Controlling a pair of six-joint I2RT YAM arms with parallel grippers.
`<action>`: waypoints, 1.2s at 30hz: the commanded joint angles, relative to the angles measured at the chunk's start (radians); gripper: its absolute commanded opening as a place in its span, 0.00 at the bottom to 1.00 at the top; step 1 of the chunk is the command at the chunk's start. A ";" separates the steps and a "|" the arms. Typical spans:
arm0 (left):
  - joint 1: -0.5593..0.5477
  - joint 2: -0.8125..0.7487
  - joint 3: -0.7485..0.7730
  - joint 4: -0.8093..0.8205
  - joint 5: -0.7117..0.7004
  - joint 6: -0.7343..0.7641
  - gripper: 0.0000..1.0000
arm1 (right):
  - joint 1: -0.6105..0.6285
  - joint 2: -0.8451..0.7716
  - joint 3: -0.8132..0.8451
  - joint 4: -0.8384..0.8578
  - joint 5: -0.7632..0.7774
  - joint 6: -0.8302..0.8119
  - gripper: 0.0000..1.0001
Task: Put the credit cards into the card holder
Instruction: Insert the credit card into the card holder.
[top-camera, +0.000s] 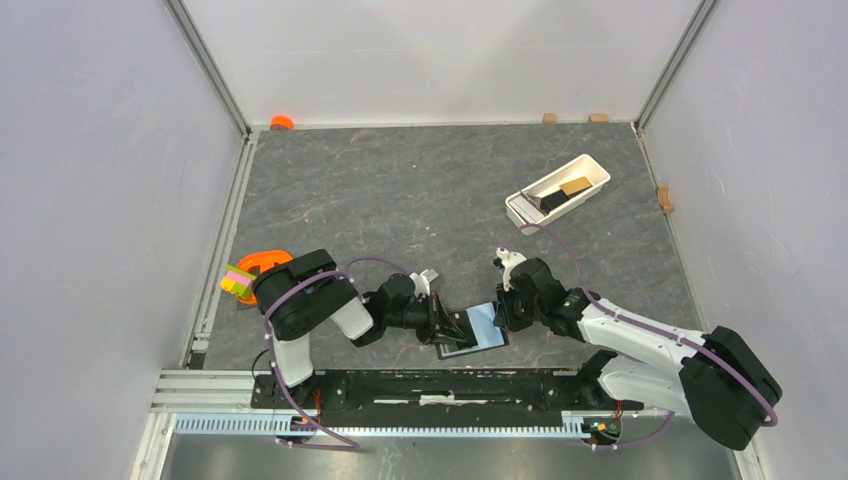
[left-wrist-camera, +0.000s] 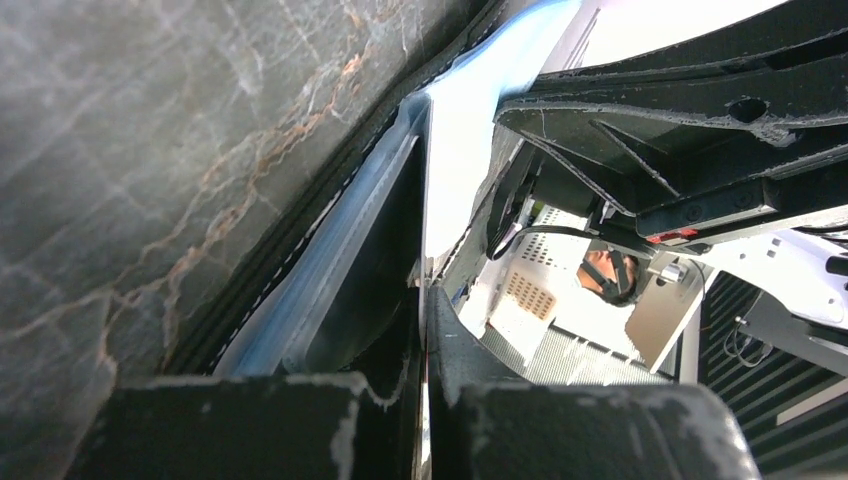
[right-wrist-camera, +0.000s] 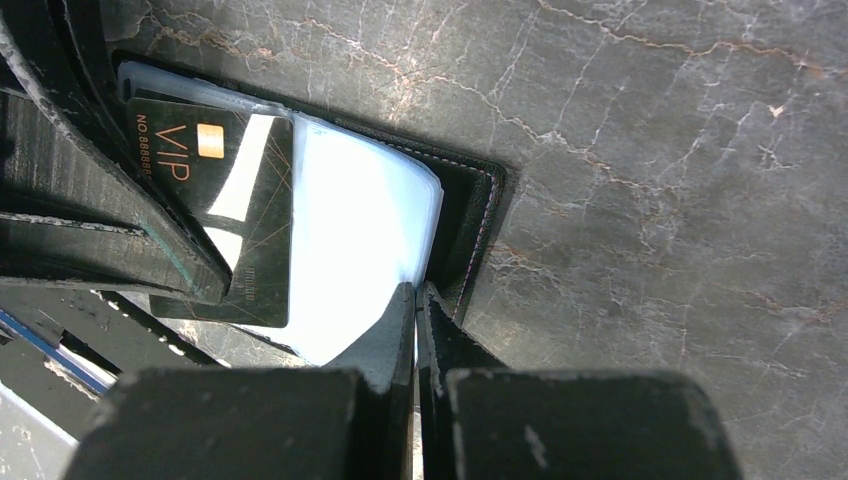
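Observation:
The black card holder (top-camera: 488, 322) lies open near the table's front edge, its clear sleeves (right-wrist-camera: 360, 220) glaring pale blue. My left gripper (top-camera: 443, 325) is shut on a black credit card (right-wrist-camera: 225, 190) marked VIP, held partly over the holder's left side; its fingers (right-wrist-camera: 120, 240) show in the right wrist view. In the left wrist view the jaws (left-wrist-camera: 423, 300) pinch the thin card edge-on beside the holder's stitched rim (left-wrist-camera: 260, 270). My right gripper (top-camera: 500, 318) is shut on the sleeves' near edge (right-wrist-camera: 415, 292). A tan-orange card (top-camera: 575, 186) lies in the white tray.
The long white tray (top-camera: 590, 168) stands at the back right and also holds a dark object (top-camera: 552, 201). An orange object (top-camera: 262, 262) and coloured blocks (top-camera: 237, 283) sit at the left edge. Small wooden blocks (top-camera: 598, 118) line the back wall.

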 joint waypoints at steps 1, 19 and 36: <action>0.009 0.030 0.025 -0.100 0.035 0.114 0.02 | 0.003 0.029 -0.016 -0.095 0.102 -0.017 0.00; 0.009 0.081 0.056 -0.089 0.059 0.172 0.02 | 0.019 0.044 -0.010 -0.103 0.102 -0.012 0.00; 0.007 0.116 0.060 0.010 0.032 0.125 0.02 | 0.030 0.044 -0.014 -0.105 0.102 -0.007 0.00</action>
